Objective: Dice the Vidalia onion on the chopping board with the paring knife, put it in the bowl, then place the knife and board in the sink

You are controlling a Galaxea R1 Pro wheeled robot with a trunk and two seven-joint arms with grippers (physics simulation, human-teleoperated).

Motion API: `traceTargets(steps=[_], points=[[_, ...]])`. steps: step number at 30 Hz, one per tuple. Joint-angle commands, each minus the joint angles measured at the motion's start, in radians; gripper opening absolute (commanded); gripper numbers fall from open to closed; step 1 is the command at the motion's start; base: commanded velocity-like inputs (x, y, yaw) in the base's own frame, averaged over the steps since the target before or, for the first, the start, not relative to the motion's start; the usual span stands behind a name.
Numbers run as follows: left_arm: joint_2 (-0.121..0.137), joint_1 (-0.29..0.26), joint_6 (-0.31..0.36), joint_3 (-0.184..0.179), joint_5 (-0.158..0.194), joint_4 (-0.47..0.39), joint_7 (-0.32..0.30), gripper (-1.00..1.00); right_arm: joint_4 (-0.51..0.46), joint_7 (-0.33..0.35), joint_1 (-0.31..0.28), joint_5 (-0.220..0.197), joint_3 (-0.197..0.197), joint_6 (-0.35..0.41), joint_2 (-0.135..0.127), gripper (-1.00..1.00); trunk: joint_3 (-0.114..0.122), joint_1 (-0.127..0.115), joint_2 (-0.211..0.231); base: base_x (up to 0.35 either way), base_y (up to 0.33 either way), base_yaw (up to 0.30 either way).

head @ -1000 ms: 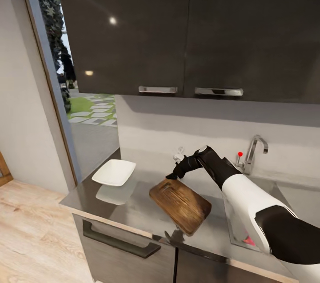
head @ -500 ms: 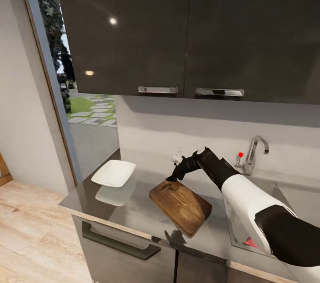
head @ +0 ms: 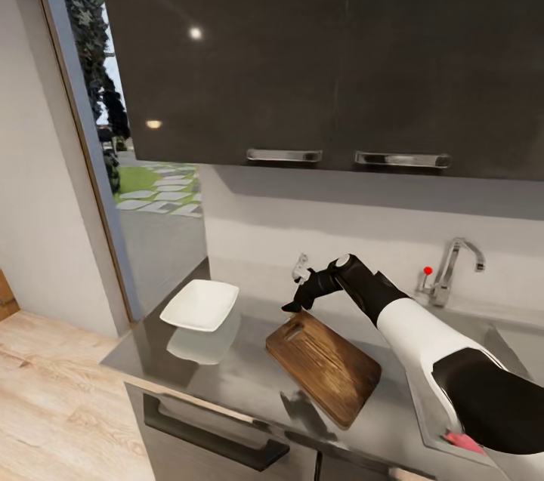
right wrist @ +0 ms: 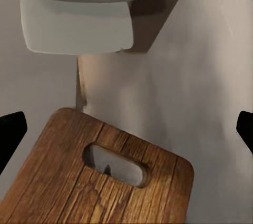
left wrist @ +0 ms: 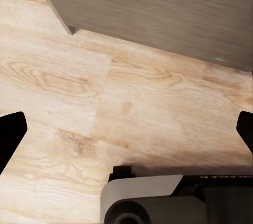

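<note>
Right gripper (head: pixel 293 305): above the handle end of the chopping board (head: pixel 325 367), jaws spread wide, holding nothing; in the right wrist view, finger tips far out at either side with the handle hole (right wrist: pixel 117 164) between them.
Left gripper (left wrist: pixel 126 129): jaws wide and empty, pointed down at the wooden floor (left wrist: pixel 63 87) beside a cabinet corner.
Chopping board: flat on the tabletop (head: pixel 227 368), lying diagonally, handle end toward the wall, near corner close to the tabletop's front edge.
Handling: probably stiff, flat, fairly heavy for one pinch; lies flush, so little for fingers to get under; best hold likely at the handle hole or over an edge.
Bowl (head: pixel 200 305): beside the board on the side away from the sink, well apart from it.
Sink (head: pixel 495 345): on the board's other side, tap (head: pixel 452 269) at the wall.
Room: bare tabletop between board and sink basin; wall cabinets (head: pixel 317 50) overhead limit lift.
Knife, onion: cannot tell where.
</note>
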Motion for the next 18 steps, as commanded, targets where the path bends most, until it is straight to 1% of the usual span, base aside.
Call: traceTargets(steps=[1, 5, 6, 7, 9, 10, 13, 18], points=[[0.000, 0.000, -0.001, 0.000, 0.000, -0.001, 0.000, 1.00, -0.001, 0.004, -0.001, 0.004, 0.000, 0.006, 0.000, 1.00, -0.002, 0.001, -0.002, 0.088, 0.067, 0.000], [0.000, 0.000, -0.002, -0.001, 0.000, -0.001, 0.000, 1.00, 0.012, 0.009, 0.000, 0.005, 0.000, -0.003, -0.002, 1.00, -0.002, 0.001, -0.002, 0.036, 0.027, 0.000], [0.000, 0.000, -0.002, -0.001, 0.000, -0.001, 0.000, 1.00, 0.020, 0.017, 0.000, 0.005, 0.000, -0.015, -0.004, 1.00, -0.002, 0.001, -0.002, 0.012, 0.009, 0.000], [0.000, 0.000, -0.002, -0.001, 0.000, -0.001, 0.000, 1.00, 0.039, 0.045, -0.001, 0.005, 0.000, -0.057, -0.014, 1.00, -0.002, 0.001, -0.002, 0.004, 0.003, 0.000], [0.000, 0.000, -0.002, -0.001, 0.000, -0.001, 0.000, 1.00, 0.046, 0.059, -0.001, 0.005, 0.000, -0.074, -0.019, 1.00, -0.002, 0.001, -0.002, 0.003, 0.002, 0.000], [0.000, 0.000, -0.002, -0.001, 0.000, -0.001, 0.000, 1.00, 0.049, 0.067, 0.000, 0.005, 0.000, -0.080, -0.023, 1.00, -0.002, 0.001, -0.002, 0.001, 0.001, 0.000], [0.000, 0.000, -0.001, -0.001, 0.000, -0.001, 0.000, 1.00, 0.053, 0.091, 0.000, 0.005, 0.000, -0.092, -0.048, 1.00, -0.002, 0.001, -0.002, 0.000, 0.000, 0.000], [0.000, 0.000, -0.002, -0.001, 0.000, 0.000, 0.000, 1.00, 0.053, 0.118, 0.000, 0.005, 0.000, -0.110, -0.065, 1.00, -0.002, 0.001, -0.002, 0.000, 0.000, 0.000]])
